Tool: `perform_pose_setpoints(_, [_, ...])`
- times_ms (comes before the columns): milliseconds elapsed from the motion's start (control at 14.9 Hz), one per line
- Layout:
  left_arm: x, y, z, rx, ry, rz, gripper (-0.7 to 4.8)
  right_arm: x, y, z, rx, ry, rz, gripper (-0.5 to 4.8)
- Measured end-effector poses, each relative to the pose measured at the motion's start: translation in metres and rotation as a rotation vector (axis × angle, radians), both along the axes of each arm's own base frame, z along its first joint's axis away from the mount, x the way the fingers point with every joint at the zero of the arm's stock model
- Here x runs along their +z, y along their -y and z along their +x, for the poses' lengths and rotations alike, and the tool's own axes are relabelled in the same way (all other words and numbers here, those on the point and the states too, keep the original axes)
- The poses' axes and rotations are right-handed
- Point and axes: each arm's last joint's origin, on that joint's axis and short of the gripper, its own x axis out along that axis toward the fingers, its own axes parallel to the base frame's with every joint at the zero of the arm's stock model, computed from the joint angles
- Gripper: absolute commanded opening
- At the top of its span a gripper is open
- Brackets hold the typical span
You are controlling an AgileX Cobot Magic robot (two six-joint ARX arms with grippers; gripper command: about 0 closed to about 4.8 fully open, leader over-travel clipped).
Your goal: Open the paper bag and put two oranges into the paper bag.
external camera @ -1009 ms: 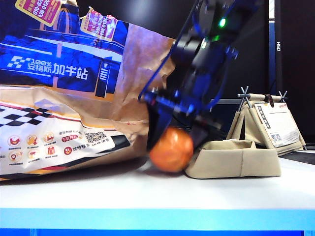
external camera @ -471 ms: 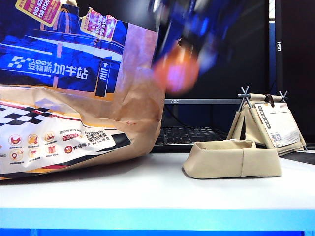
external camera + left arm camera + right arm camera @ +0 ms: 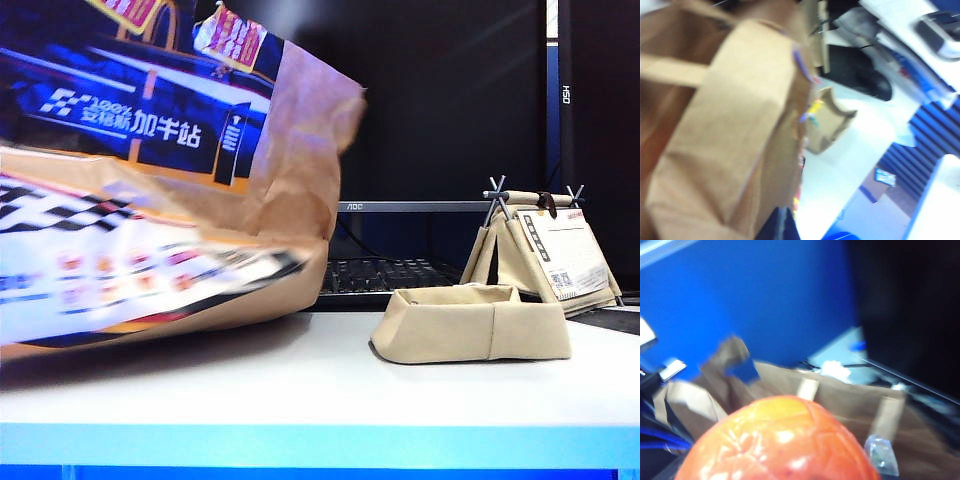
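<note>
The big paper bag (image 3: 150,190) leans on the white bench (image 3: 330,380) beside a small beige tray (image 3: 470,325); neither arm shows in the exterior view. Only the right wrist view shows an orange (image 3: 775,440), close to the lens above the bag's brown rim, the right claw wide around it. The left claw is closed; its view shows the bag's paper wall.
</note>
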Motion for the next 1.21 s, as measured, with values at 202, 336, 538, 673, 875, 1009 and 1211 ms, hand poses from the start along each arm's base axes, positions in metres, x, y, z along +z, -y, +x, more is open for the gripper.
perform_pose_setpoints(202, [0.0,0.0,0.0,-0.007,-0.006,-0.007,-0.06,-0.025,-0.028,0.031,0.065,-0.091,-0.012,-0.04])
perform_pose_setpoints(336, [-0.001,0.0,0.0,-0.007,-0.016,-0.008,-0.06,-0.036,-0.04,0.042,0.101,-0.124,-0.016,-0.04])
perform_pose_setpoints(538, [-0.003,0.0,0.0,-0.008,-0.035,-0.008,-0.06,-0.033,-0.041,0.043,0.107,-0.108,-0.005,-0.04])
perform_pose_setpoints(673, [-0.003,0.005,-0.001,-0.034,-0.035,-0.005,-0.06,-0.031,-0.041,0.043,0.108,-0.087,0.007,-0.04])
perform_pose_setpoints(875, [-0.009,0.027,-0.006,-0.129,-0.037,0.102,-0.06,-0.032,-0.045,0.04,0.121,-0.097,0.001,-0.04])
perform_pose_setpoints(1009, [-0.013,0.036,-0.005,-0.143,-0.044,0.16,-0.06,-0.036,-0.046,0.039,0.125,-0.128,-0.022,-0.04])
perform_pose_setpoints(1211, [-0.014,0.034,-0.003,-0.111,-0.048,0.191,-0.06,-0.07,-0.043,0.045,-0.055,-0.18,-0.315,-0.04])
